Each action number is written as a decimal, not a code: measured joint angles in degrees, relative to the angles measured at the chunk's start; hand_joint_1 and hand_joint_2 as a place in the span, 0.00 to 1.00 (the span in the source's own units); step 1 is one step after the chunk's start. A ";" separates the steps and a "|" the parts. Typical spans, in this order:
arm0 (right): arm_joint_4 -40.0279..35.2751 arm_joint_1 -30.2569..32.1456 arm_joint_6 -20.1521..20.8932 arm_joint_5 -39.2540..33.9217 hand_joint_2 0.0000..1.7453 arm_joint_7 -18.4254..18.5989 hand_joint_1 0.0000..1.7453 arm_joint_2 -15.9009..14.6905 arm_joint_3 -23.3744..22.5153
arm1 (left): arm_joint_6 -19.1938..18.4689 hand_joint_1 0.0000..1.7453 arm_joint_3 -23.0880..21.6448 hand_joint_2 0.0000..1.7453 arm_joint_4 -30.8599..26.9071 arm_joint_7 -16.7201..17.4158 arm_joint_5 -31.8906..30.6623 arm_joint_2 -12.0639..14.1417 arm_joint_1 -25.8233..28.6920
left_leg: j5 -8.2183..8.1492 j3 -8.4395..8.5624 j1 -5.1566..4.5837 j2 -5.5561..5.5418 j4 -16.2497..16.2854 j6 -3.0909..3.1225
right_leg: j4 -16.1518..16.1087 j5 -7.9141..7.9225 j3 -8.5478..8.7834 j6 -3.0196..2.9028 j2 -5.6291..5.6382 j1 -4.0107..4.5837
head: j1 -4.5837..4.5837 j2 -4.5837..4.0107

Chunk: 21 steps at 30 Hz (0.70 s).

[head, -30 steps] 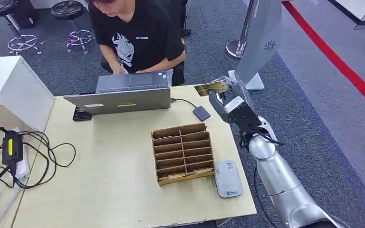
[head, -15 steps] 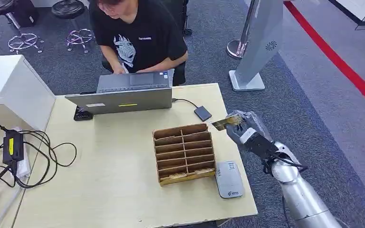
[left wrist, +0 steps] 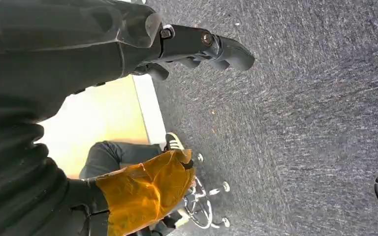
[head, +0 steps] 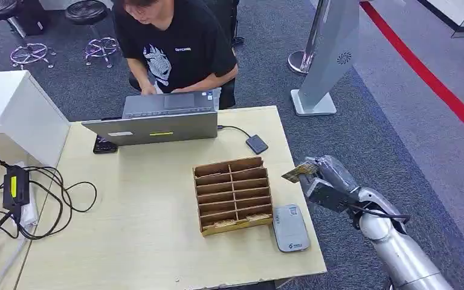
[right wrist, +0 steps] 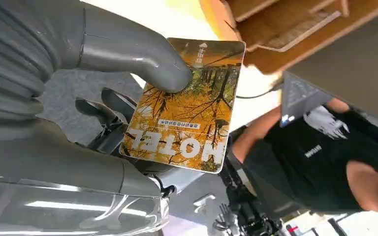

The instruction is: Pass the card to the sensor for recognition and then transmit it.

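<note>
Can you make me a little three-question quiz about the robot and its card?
1. True or false: the right robot hand holds the card.
2. What word is printed large on the card? A) HOTEL B) BANK C) SCHOOL
3. Fill in: the grey card reader lies on the table beside the wooden ____.

Key: 1 true; 2 A; 3 organizer.
</note>
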 joint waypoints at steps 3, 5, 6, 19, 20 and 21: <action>0.61 -0.15 0.00 1.44 1.00 0.31 1.00 -0.83 1.02 | -0.04 0.00 0.00 1.00 0.00 -0.02 -0.06 0.02 -0.01 | 0.00 -0.01 0.00 0.00 0.00 0.00 | 0.00 0.00 0.00 0.00 0.00 0.00 | 0.00 0.00; 1.05 -0.35 0.02 2.52 1.00 0.57 1.00 -1.44 1.77 | -0.09 0.00 0.00 1.00 0.00 -0.02 -0.11 0.02 -0.01 | 0.00 -0.02 -0.01 -0.01 0.00 0.00 | 0.00 0.00 0.00 0.00 0.00 -0.01 | 0.00 0.00; 1.31 -0.52 -0.09 3.50 1.00 1.38 1.00 -1.86 2.36 | -0.11 0.00 0.00 1.00 0.00 -0.02 -0.17 0.04 -0.02 | 0.00 -0.02 -0.01 0.00 0.00 0.00 | 0.00 0.00 0.00 0.00 0.00 -0.01 | 0.02 0.00; 5.11 -3.92 0.33 8.33 1.00 5.01 1.00 -7.02 10.23 | -0.15 0.00 0.00 1.00 0.00 -0.02 -0.57 0.33 -0.04 | 0.00 -0.01 -0.02 -0.01 0.00 0.00 | 0.00 0.00 0.00 0.00 -0.01 -0.01 | 0.00 0.00; 5.25 -4.13 0.41 8.38 1.00 5.25 1.00 -7.34 10.73 | -0.15 0.00 0.00 1.00 0.00 -0.02 -0.57 0.33 -0.04 | 0.00 -0.01 -0.02 -0.01 0.00 0.00 | 0.00 0.00 0.00 0.00 -0.01 -0.01 | 0.00 0.00; 5.40 -4.38 0.59 8.42 1.00 5.48 1.00 -7.67 11.30 | -0.15 0.00 0.00 1.00 0.00 -0.02 -0.57 0.33 -0.04 | 0.00 -0.01 -0.02 -0.01 0.00 0.00 | 0.00 0.00 0.00 0.00 -0.01 -0.01 | 0.00 0.00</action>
